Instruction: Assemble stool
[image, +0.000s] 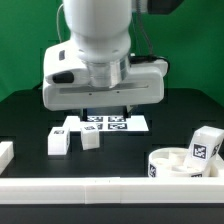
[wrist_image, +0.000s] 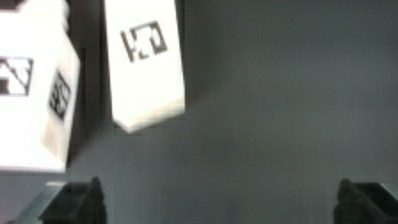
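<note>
White and thick, the round disc seat (image: 176, 163) of the stool lies on the black bench (image: 25, 125) at the exterior view's right, just behind the long white border rail (image: 100, 188) along the front edge. 1 short white blocky leg (image: 205, 146) bearing a black-and-white square tag shows tilted at the seat's far side; whether it rests on the seat or stands just behind it, I cannot tell. 2 more short white blocky legs sit well apart from the seat, toward the middle of the bench: the outer leg (image: 58, 141) on the exterior view's left and the inner leg (image: 90, 139) near it, not touching. Both sit just in front of the flat white marker board (image: 112, 123). The white robot arm (image: 95, 50) hangs above these 2 legs. In the wrist view its pincer (wrist_image: 221, 200) is spread wide, the 2 dark fingers (wrist_image: 71, 200) far apart with only bare bench between them, pinching nothing.
</note>
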